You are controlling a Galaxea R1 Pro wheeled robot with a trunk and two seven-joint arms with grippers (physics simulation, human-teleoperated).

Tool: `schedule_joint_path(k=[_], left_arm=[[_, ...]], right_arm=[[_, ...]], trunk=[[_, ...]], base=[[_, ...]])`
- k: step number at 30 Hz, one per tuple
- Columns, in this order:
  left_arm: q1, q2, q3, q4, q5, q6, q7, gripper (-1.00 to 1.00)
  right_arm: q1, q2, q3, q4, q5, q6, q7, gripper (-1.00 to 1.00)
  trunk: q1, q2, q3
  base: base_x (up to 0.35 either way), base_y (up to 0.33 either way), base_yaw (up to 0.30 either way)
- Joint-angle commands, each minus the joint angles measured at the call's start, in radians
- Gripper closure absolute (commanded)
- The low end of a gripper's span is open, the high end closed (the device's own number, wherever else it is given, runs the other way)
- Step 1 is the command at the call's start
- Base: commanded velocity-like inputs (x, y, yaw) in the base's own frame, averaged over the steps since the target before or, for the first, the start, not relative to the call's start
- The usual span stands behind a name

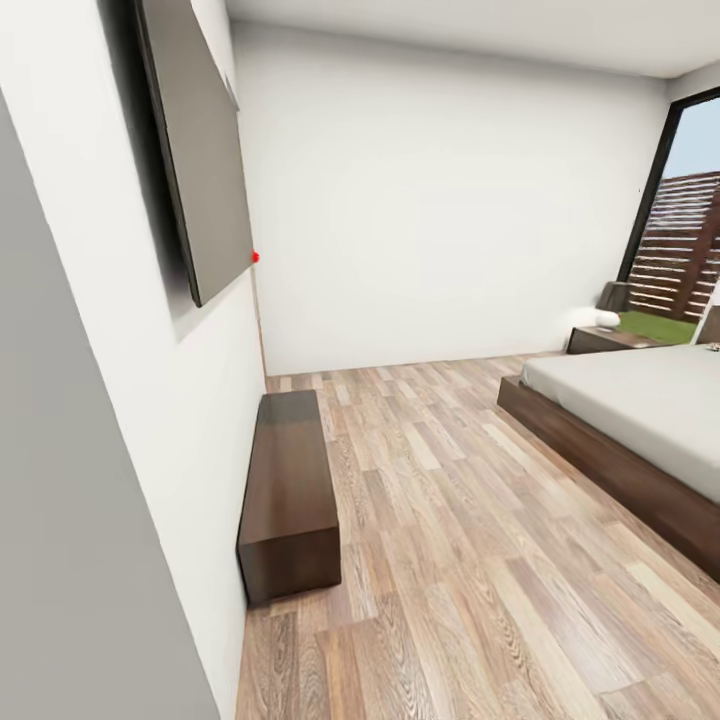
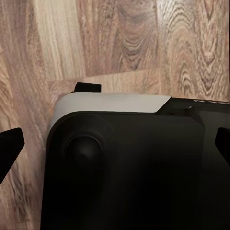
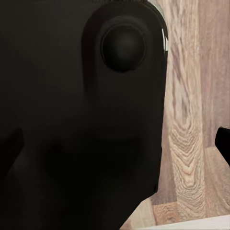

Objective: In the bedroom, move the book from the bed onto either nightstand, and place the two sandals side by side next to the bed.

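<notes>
Bed: white mattress on a dark-brown frame (image 1: 600, 455), at the right of the head view, its long side running away toward the window (image 1: 690, 240).
Book: something small lies at the mattress's far right edge (image 1: 712, 347); too small to call it the book.
Nightstand: dark wood stand (image 1: 605, 340) beyond the bed's far end, near the window, with a pale lamp (image 1: 608, 319) on it.
Sandals: none to be picked out on the floor (image 1: 450, 520).
Cabinet: long low dark-brown cabinet (image 1: 290, 490) against the left wall, under a dark wall panel (image 1: 195, 140).
Left jaws: dark fingertips (image 2: 9, 146) at the frame's edges, wide apart, nothing between them but the robot's own dark body and the planks.
Right jaws: dark fingertips (image 3: 224, 140) at both side edges, wide apart; open.
Key relation: bed and nightstand lie ahead and to the right, well apart from both arms; the right arm is likely the nearer, so the base must drive in first.
</notes>
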Motion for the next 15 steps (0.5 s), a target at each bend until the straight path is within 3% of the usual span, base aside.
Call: schedule_joint_path(k=[1,15], left_arm=[[0.0,0.0,0.003,0.0,0.007,-0.002,0.0,-1.0],[0.0,0.0,0.003,0.0,0.007,-0.002,0.0,-1.0]], right_arm=[[-0.001,0.0,-0.001,0.0,0.0,0.0,0.0,-1.0],[-0.001,0.001,-0.001,0.0,0.0,-0.002,0.0,-1.0]], trunk=[[0.0,0.0,-0.001],[0.0,0.0,0.004]], base=[[0.0,0.0,-0.281],[0.0,0.0,-0.281]])
